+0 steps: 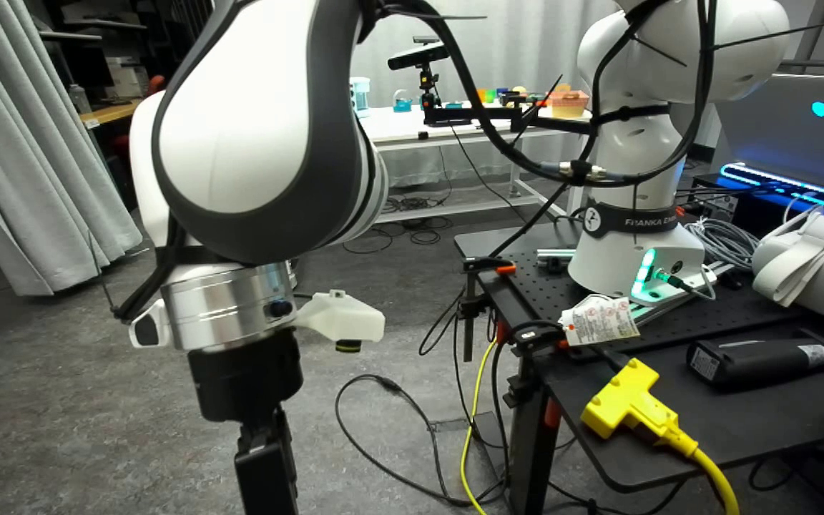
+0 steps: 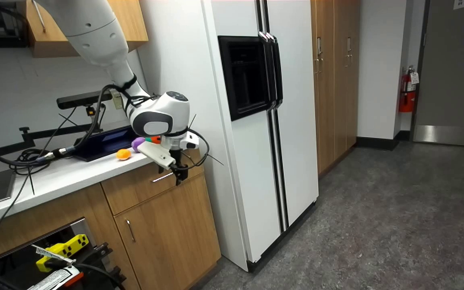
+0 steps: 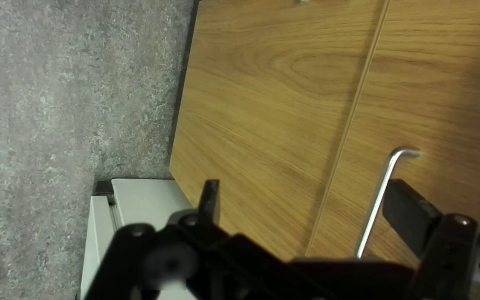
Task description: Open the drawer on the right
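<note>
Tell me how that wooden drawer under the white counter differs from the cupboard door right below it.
The drawer is wide and low, while the cupboard door is much taller. The drawer's handle runs sideways; the door's handle runs up and down, near one edge. The open gripper is near the drawer's handle, not the door's. Both look shut, with wood-grain fronts and silvery bar handles.

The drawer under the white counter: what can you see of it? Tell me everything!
The drawer has a flat front that looks like brown wood with streaky grain. A shiny, silvery bar handle, bent at its end, is fixed to it. The drawer looks shut, so its inside is hidden. It sits below the counter, above a cupboard door, next to the fridge. In the wrist view, the handle shows between the jaws of the open gripper; I can't tell whether they touch it.
</note>
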{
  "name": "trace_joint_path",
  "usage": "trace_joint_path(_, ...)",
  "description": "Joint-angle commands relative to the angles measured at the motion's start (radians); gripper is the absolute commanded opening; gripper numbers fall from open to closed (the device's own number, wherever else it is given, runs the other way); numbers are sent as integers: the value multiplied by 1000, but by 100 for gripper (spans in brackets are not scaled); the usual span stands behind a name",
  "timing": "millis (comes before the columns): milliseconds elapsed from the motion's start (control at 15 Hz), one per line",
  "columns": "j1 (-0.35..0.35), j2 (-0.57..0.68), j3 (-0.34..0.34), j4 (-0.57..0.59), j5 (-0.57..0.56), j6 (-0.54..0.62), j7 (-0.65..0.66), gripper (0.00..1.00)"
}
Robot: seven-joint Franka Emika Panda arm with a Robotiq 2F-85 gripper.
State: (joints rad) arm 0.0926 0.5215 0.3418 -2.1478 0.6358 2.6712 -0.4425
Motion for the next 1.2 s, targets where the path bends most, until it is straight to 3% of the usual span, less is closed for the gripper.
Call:
trace_joint_path(0,-26,76,42,71,-15,19,-14,100)
trace_joint_path(1133,-55,364,141,340,-149,11,-8,100)
